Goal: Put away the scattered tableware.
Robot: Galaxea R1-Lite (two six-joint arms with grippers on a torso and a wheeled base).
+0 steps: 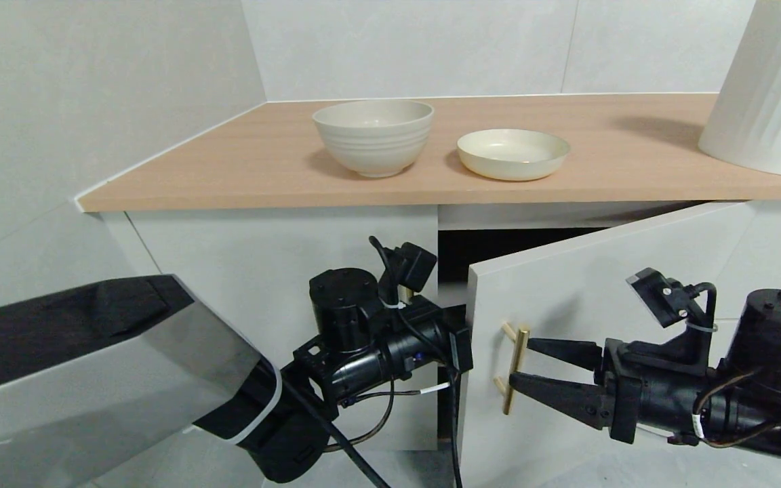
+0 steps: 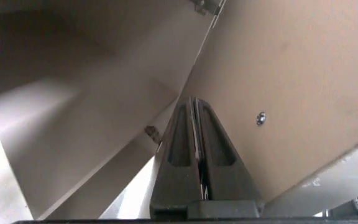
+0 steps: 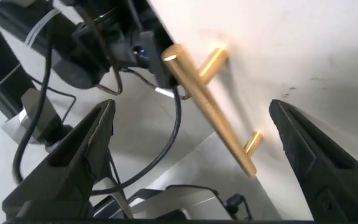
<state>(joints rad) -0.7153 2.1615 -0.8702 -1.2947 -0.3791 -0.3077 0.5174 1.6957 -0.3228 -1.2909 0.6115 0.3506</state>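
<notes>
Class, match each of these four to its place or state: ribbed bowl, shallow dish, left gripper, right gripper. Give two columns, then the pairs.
1 ribbed bowl
2 shallow dish
3 left gripper
4 right gripper

A open, at the gold handle
B shut, tucked behind the cabinet door
C on the counter, nearer the white fluted vessel
D on the counter, nearer the wall corner

Pairs: 1-D, 2-C, 3-B, 4-A

My right gripper (image 1: pixel 521 364) and left gripper (image 2: pixel 193 106) are black. The bowl (image 1: pixel 373 135) is cream with horizontal ribbed bands. The shallow dish (image 1: pixel 512 153) is plain cream. The countertop (image 1: pixel 228 169) is light tan wood grain. The cabinet door (image 1: pixel 587 271) is off-white and its handle (image 1: pixel 516 366) is brass-gold. The fluted vessel (image 1: pixel 770 88) is white.
</notes>
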